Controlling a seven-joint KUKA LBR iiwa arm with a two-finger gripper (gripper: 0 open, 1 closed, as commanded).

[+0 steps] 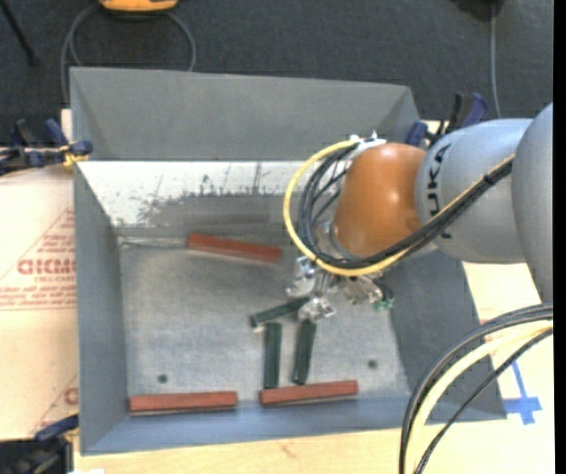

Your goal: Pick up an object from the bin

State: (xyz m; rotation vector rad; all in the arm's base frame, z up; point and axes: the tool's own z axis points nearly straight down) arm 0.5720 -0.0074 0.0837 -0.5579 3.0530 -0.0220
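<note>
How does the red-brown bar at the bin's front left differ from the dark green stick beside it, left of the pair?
Colour: the red-brown bar is rusty red, the dark green stick almost black. Pose: the bar lies along the front wall; the stick runs front to back. Size: the bar looks longer and wider than the stick. Both are straight, flat and lie on the bin floor.

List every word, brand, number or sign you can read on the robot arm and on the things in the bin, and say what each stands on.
"KUKA": black letters on the grey arm link, beside the orange cover.
Red-brown bars and dark green bars on the floor of the bin: no writing, number or sign to be seen on them.
</note>
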